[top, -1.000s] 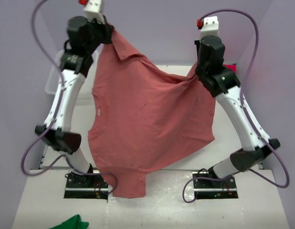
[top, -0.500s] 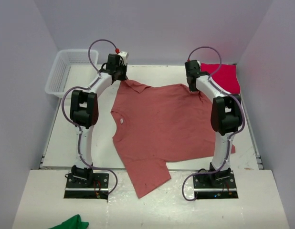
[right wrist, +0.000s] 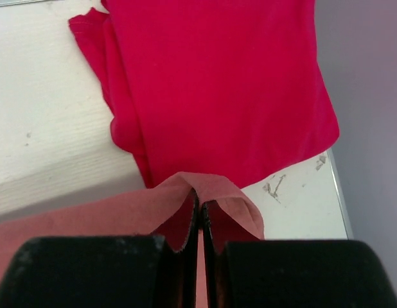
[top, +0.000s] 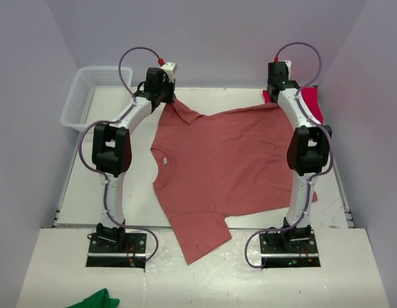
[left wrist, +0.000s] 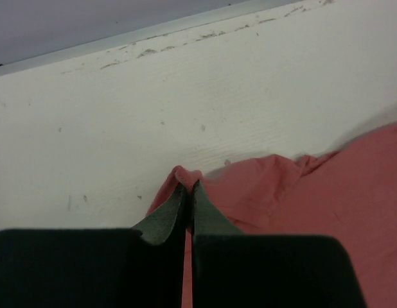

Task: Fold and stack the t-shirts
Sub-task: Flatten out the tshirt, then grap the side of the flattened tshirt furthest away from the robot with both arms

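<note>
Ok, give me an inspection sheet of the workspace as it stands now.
Surface: white table, scuffed near the far edge.
Job's things: salmon t-shirt spread flat in the middle; crimson t-shirt folded at far right.
Clutter: green cloth at near left; white basket at far left.
Grippers: left gripper and right gripper each shut on a far corner of the salmon t-shirt.
Cables: purple cables loop off both arms.
Surroundings: lilac walls on three sides.

No legible text, label or number anywhere
</note>
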Robot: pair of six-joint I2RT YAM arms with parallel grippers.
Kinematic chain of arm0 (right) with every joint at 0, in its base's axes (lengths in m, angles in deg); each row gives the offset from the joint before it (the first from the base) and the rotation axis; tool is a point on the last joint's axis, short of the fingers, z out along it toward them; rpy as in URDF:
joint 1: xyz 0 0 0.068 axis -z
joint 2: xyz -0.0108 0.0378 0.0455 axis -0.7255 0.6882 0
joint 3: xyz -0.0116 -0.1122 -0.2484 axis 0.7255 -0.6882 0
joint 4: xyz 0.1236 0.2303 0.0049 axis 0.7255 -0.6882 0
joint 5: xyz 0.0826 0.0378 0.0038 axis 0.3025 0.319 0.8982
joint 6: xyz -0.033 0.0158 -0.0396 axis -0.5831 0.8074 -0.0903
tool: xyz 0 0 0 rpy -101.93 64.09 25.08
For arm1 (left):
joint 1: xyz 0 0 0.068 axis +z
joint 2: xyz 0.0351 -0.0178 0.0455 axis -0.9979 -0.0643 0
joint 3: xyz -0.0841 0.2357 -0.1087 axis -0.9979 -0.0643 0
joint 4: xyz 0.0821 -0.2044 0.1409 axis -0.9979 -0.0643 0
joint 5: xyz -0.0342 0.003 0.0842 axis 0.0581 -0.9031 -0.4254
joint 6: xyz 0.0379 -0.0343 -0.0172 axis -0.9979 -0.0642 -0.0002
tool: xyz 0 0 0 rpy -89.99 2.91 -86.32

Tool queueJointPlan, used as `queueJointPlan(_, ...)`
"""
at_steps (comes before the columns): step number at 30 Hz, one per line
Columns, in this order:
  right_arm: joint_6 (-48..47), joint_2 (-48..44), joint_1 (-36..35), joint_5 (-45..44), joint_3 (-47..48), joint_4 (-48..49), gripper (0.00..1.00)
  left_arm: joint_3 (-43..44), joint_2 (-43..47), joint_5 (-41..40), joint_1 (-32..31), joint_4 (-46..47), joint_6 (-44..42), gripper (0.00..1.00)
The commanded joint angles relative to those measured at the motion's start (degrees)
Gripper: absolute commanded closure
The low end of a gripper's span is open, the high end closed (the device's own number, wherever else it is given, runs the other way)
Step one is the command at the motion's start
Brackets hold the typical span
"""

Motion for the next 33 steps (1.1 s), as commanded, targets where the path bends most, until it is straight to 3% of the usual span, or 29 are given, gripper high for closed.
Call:
queueJointPlan(1, 1.92, 2.92, 0.86, -2.89, 4.62, -2.69, 1.00, -3.86, 9.62, -1.69, -2.63, 1.84, -0.58, 1.00)
queueJointPlan(6, 3.67, 6.88, 1.74, -3.24, 10.60, -6.73, 1.00, -15.01, 19.11, -5.02, -5.52, 3.06, 1.09, 1.00)
queueJointPlan(10, 4.82, 7.33, 2.27, -1.75, 10.52, -7.09, 1.00, -23.28, 26.67, -11.52, -8.60, 4.47, 5.56, 1.00)
queueJointPlan(13, 5.26, 7.59, 2.26, -2.10, 10.43, -7.44, 1.00, -28.02, 31.51, -10.84, -10.27, 4.21, 8.03, 1.00)
queueJointPlan(17, 8.33, 6.89, 2.79, -2.98, 10.00, -9.37, 1.00, -30.94, 34.24, -14.96, -13.09, 3.25, 7.51, 1.00)
queueJointPlan(33, 11.41, 5.83, 4.29, -2.98, 7.62, -12.01, 1.00, -40.87, 45.40, -18.39, -23.02, 2.10, 13.84, 1.00)
